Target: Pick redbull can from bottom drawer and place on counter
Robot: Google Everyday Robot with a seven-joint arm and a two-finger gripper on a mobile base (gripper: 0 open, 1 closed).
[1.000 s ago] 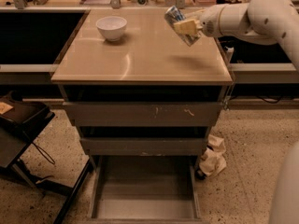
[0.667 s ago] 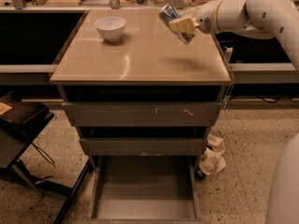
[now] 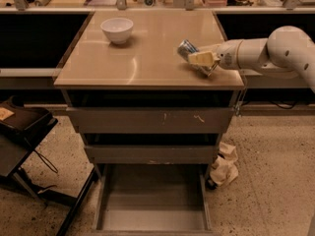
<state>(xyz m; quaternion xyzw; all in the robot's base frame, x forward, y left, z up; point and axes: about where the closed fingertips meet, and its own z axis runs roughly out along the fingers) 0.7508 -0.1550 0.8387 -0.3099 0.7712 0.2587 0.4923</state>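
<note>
1. The redbull can (image 3: pixel 186 48) is sitting tilted in the gripper (image 3: pixel 200 61), whose two pale fingers are clamped on its sides. It is hanging low over the right near part of the counter (image 3: pixel 142 63). I cannot tell if its lower end is already touching the top.
2. The bottom drawer (image 3: pixel 152 203) is standing pulled out at the near side, and its grey floor is showing nothing inside. So I judge the picking is done and the carrying is almost done. What is remaining is to set the can down, upright if possible, and to let it go.
3. The white bowl (image 3: pixel 117 30) is resting on the far left of the counter, well apart from the can.
4. Compared with the earlier frames, the arm is now bringing the can lower and nearer, away from the far edge.
</note>
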